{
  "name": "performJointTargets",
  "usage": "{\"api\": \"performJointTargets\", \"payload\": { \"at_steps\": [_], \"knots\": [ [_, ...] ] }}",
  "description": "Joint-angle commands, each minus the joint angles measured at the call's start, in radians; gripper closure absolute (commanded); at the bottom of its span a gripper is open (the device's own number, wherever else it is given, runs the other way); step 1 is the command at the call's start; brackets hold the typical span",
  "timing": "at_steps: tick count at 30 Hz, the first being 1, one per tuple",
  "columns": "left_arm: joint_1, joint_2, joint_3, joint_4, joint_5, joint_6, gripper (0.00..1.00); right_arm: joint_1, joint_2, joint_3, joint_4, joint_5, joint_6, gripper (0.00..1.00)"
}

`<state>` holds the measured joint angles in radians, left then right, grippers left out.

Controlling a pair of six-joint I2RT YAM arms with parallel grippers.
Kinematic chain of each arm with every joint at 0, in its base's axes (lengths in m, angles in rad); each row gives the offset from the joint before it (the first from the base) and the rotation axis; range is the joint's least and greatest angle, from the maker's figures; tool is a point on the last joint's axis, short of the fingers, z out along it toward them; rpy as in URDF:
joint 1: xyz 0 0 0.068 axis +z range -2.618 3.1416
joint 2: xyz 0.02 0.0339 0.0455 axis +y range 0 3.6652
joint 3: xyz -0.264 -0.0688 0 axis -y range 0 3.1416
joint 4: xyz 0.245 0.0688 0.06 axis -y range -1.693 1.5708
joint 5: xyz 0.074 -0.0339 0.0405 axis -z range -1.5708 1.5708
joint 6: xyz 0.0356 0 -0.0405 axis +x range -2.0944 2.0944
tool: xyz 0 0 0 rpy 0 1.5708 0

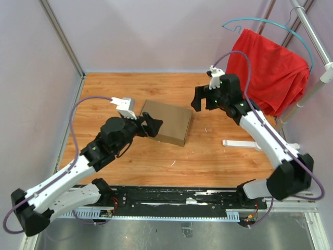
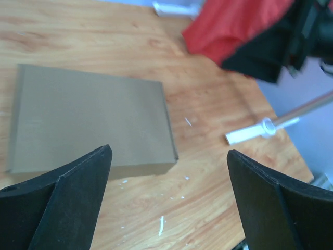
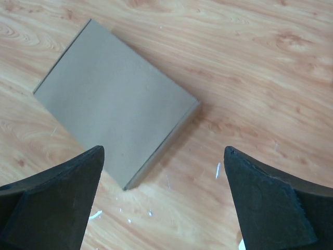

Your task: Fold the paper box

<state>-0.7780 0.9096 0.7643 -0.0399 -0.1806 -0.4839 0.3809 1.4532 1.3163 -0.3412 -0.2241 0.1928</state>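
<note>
Both my jaws stood wide apart, gripping nothing! The paper box (image 1: 167, 122) lay flat and closed on the worktop (image 1: 208, 156) between them, left jaws well above its left part, right jaws farther off.

The paper box (image 1: 167, 122) is smooth matt brown cardboard. The table (image 1: 208, 156) is faintly glossy wood grain with white scuffs. At two o'clock, the red cloth (image 1: 270, 73) looks soft, matt. The left gripper (image 2: 169, 151) and right gripper (image 3: 164, 149) have matt black plastic fingers.
</note>
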Motion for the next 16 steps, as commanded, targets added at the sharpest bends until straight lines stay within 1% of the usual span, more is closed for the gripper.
{"api": "performJointTargets", "payload": {
  "at_steps": [1, 4, 7, 9, 13, 16],
  "knots": [
    [0.003, -0.160, -0.006, -0.223, -0.286, 0.063, 0.01, 0.015, -0.172, -0.181, 0.002, 0.099, 0.036, 0.02],
    [0.003, -0.221, -0.015, -0.309, -0.345, 0.065, 0.01, 0.017, -0.271, -0.330, 0.001, 0.125, 0.083, 0.02],
    [0.002, -0.237, -0.036, -0.354, -0.322, 0.065, 0.01, 0.016, -0.354, -0.461, 0.062, 0.091, 0.112, 0.02],
    [0.003, -0.238, -0.035, -0.383, -0.299, 0.058, 0.01, 0.018, -0.400, -0.520, 0.095, 0.067, 0.124, 0.01],
    [0.003, -0.252, -0.004, -0.455, -0.310, 0.058, 0.01, 0.018, -0.492, -0.608, 0.163, 0.073, 0.142, 0.02],
    [0.003, -0.282, 0.019, -0.505, -0.347, 0.093, 0.01, 0.018, -0.523, -0.611, 0.164, 0.105, 0.172, 0.02]
  ]
}}
